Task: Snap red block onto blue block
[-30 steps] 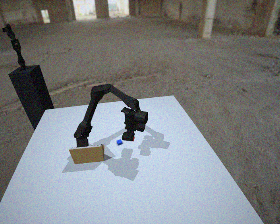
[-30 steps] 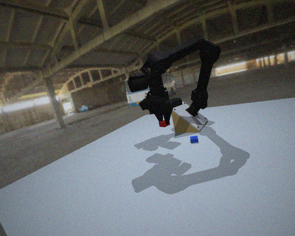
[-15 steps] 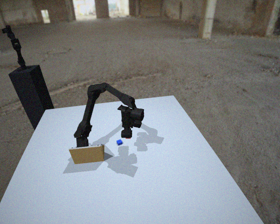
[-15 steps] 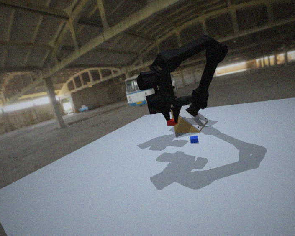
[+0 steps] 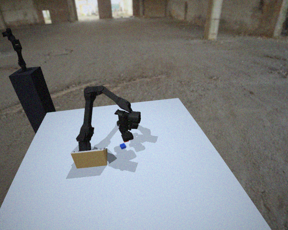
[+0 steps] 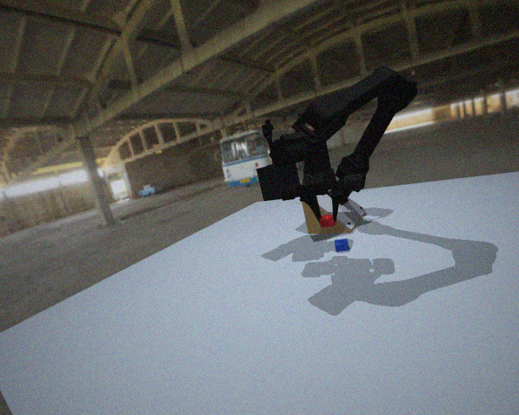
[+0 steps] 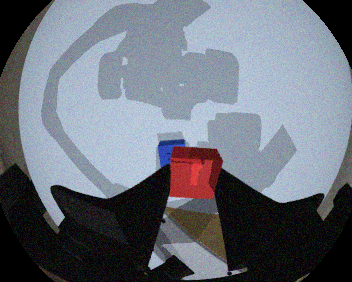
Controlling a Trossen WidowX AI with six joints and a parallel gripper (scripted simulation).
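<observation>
A single black six-joint robot arm (image 5: 88,111) (image 6: 380,120) grasps one red block (image 5: 126,141) (image 6: 327,221) (image 7: 194,172) in its lone gripper (image 5: 128,138) (image 6: 327,219) (image 7: 194,171), two dark fingers clenched on opposite sides of it, above a white table (image 5: 148,195) (image 6: 205,339) (image 7: 308,80). One blue block (image 5: 122,146) (image 6: 341,245) (image 7: 165,152), the landmark of the scene, sits on the tabletop. The red block is held higher than the blue block and near it, the two of them apart and unjoined. From the top view, only a sliver of red shows beneath the fingers, just beyond the blue block.

One wood-toned wedge (image 5: 90,159) (image 6: 312,221) (image 7: 203,227) with a pale sloping top stands near the blue block, bearing the foot of the arm. Grey shadows of the arm spread around the blue block. Well apart from it, past the table's edge, one tall black pedestal (image 5: 27,86) carries a second dark jointed arm (image 5: 16,45). One white-and-blue bus (image 6: 244,160) stands in the hall far behind the blue block.
</observation>
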